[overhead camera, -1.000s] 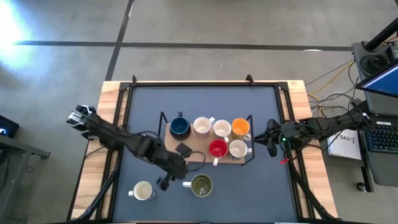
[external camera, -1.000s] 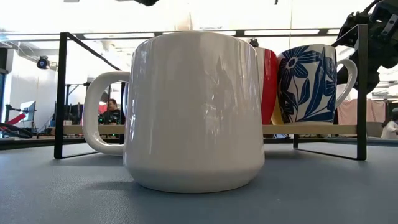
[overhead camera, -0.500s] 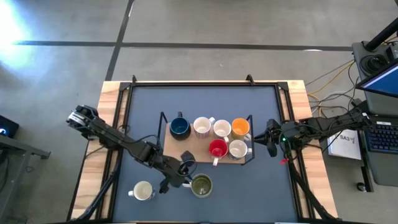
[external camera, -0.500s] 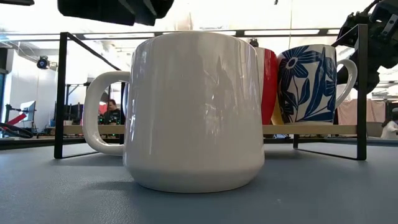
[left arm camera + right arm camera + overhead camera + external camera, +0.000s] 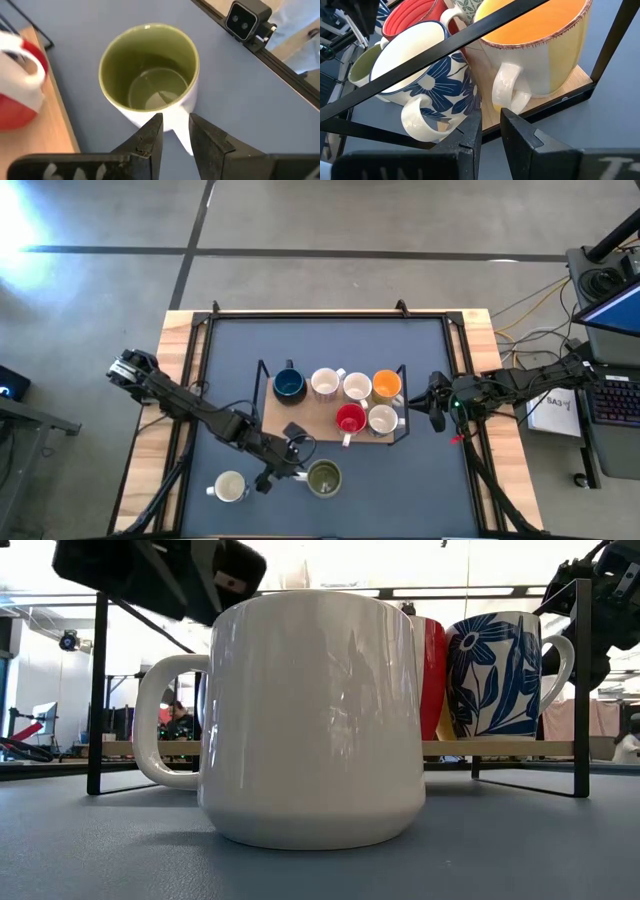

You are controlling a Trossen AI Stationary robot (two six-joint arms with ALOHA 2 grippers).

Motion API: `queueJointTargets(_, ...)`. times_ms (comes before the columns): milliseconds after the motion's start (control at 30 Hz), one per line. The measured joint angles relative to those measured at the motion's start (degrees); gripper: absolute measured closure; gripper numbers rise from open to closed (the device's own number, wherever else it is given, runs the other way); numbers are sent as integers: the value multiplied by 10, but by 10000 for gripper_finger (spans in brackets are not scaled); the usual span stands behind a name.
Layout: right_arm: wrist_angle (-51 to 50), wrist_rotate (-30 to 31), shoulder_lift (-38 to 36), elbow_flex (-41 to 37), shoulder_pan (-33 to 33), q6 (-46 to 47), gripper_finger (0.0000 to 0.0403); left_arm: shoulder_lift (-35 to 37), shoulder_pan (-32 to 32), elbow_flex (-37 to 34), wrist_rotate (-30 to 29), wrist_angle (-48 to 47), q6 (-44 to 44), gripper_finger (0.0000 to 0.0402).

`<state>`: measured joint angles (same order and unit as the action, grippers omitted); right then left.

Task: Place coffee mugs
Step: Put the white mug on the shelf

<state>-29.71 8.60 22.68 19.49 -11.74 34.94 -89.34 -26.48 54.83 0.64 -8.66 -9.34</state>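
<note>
An olive green mug [image 5: 323, 478], white outside, stands on its base on the grey table near the front edge. Its handle [image 5: 181, 134] points toward my left gripper [image 5: 294, 462]. That gripper hovers open just above and left of the handle, slanting down; in the left wrist view the handle shows beyond the gap between its fingers. A cream mug [image 5: 230, 487] stands to the left. Dark blue [image 5: 288, 385], orange [image 5: 387, 385], red [image 5: 350, 419] and three white mugs sit on the rack [image 5: 310, 423]. My right gripper [image 5: 432, 402] waits at the rack's right end, narrowly open with nothing between its fingers.
The rack is a wooden board inside a black wire frame [image 5: 470, 37]; a blue-flowered white mug [image 5: 427, 80] and the orange mug [image 5: 540, 45] stand at its right end. A small camera [image 5: 247, 20] sits at the table's near edge by the olive mug.
My left gripper has come down toward the olive green mug and a little toward the table's near right, tipping further downward. In the low view it has dropped in from the top. The gap between its fingers is unchanged. No mug has moved.
</note>
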Motion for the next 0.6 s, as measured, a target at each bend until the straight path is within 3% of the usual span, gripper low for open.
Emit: queueJointTargets(600, 0, 0, 0, 0, 0, 0, 344, -27, -19, -8, -4, -3, 96, 326)
